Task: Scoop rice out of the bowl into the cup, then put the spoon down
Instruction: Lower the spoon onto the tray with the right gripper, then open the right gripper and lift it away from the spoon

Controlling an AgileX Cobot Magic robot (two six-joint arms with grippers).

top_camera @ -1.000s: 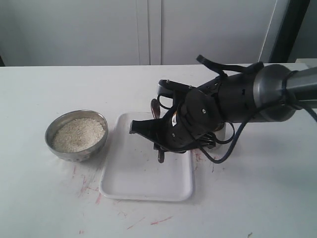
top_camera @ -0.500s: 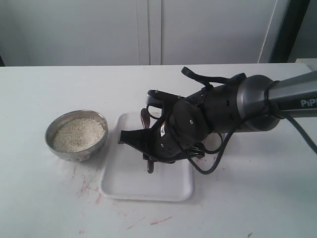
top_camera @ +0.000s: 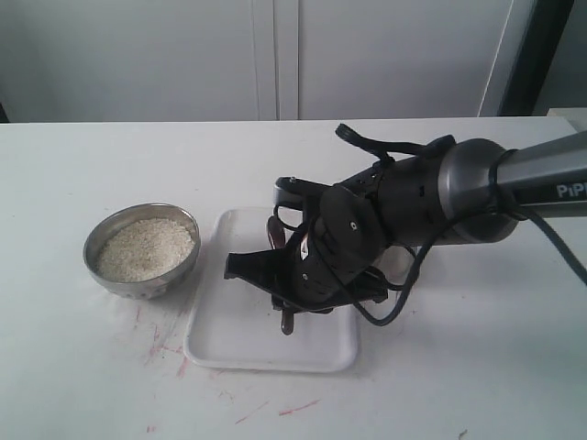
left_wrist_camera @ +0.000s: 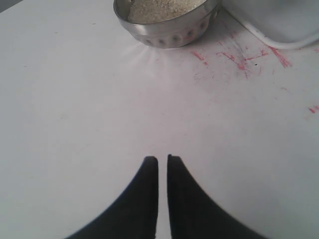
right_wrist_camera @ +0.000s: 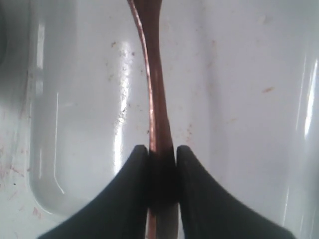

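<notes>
Wooden spoon (right_wrist_camera: 158, 99) pinched by right fingers (right_wrist_camera: 124, 199), arm (top_camera: 477, 188) lettered "PiP"

1. At left, the round brushed-steel bowl (top_camera: 119, 286) is silvery grey, with a row of small dimples ringing its wall.
2. The heap of fine rice (top_camera: 145, 248) is off-white to pale beige.
3. The rectangular plastic tray (top_camera: 229, 344) is glossy white with faint reddish specks.
4. The slim wooden spoon (right_wrist_camera: 157, 99) is dark reddish-brown.
5. The right gripper (right_wrist_camera: 162, 149) and the left gripper (left_wrist_camera: 162, 159) are matt black.
6. The right arm (top_camera: 459, 188) is dark grey with white lettering.
7. The flat table top (top_camera: 92, 385) is white, streaked red near bowl and tray.
</notes>
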